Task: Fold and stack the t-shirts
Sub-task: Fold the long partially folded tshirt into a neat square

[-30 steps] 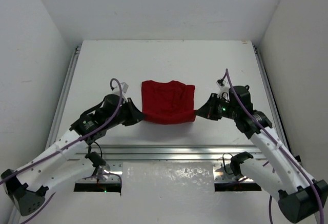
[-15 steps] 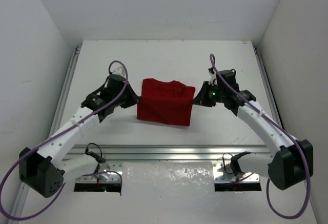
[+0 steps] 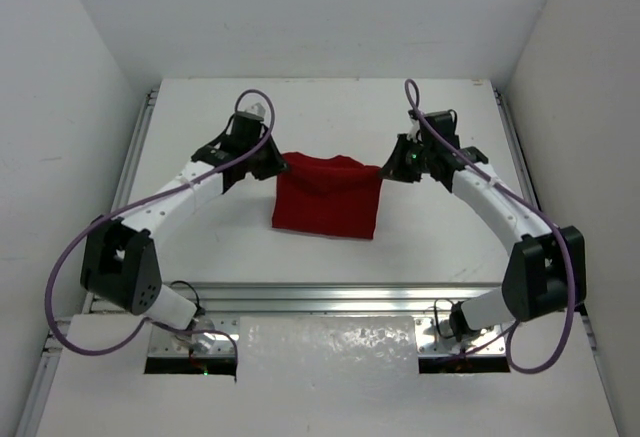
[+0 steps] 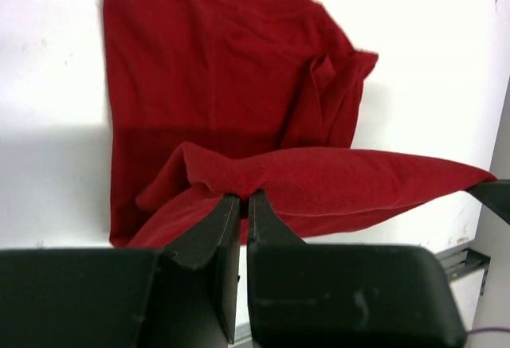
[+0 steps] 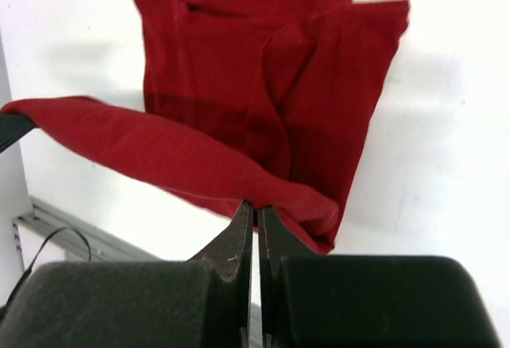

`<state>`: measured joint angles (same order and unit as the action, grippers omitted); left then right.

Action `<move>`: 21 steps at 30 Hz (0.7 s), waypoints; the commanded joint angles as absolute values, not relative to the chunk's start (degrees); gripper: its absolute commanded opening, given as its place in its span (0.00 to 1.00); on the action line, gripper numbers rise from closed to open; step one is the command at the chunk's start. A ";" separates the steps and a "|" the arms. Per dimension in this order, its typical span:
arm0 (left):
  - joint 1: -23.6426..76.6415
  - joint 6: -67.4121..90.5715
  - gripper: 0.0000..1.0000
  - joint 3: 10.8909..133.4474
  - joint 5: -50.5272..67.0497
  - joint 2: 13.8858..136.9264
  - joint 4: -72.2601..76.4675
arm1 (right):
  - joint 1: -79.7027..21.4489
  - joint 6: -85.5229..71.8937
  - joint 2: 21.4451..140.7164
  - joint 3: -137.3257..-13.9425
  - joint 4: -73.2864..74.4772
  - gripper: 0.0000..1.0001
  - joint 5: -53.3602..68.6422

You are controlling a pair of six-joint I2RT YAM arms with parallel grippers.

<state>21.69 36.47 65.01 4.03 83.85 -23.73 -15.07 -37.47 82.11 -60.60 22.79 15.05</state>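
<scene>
From the top view, I have the t-shirt (image 3: 328,202) in the middle of the bench (image 3: 330,112), with one edge raised and stretched straight between the left jaws and the right jaws. The rest of the cloth drops away on the near side of that line and lies on the bench. In the left wrist view, my left jaws are pressed together on a thin ridge of red fabric. The lifted band runs off to their right toward the other arm's dark tip, while the flat body and collar lie beyond and below the jaws. In the right wrist view, the right jaws are likewise pinching a small fold of the hem. The band runs off to their left, and a bunched sleeve lies past them on the right. My worry is the grip: each bite looks shallow, so I judge that pulling the arms apart could tug the cloth free on one side. If one arm leads the other, the fold would probably land skewed. The sagging middle could also drag the lower layer and wrinkle it, and that bunched sleeve may get trapped inside the fold.
</scene>
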 commanded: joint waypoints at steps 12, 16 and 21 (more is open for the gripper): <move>18.81 36.04 0.00 75.94 4.13 98.07 -17.85 | -12.57 -33.84 97.90 -73.12 19.69 0.00 15.21; 18.02 35.77 0.00 77.86 4.92 102.37 -16.00 | -12.13 -33.84 100.89 -74.79 19.07 0.00 14.59; 17.40 35.69 0.00 81.12 4.92 108.62 -15.56 | -11.69 -33.49 105.37 -76.90 18.46 0.00 13.89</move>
<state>18.28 36.42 77.76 4.80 106.61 -19.05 -12.32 -34.50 103.94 -73.52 21.10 14.90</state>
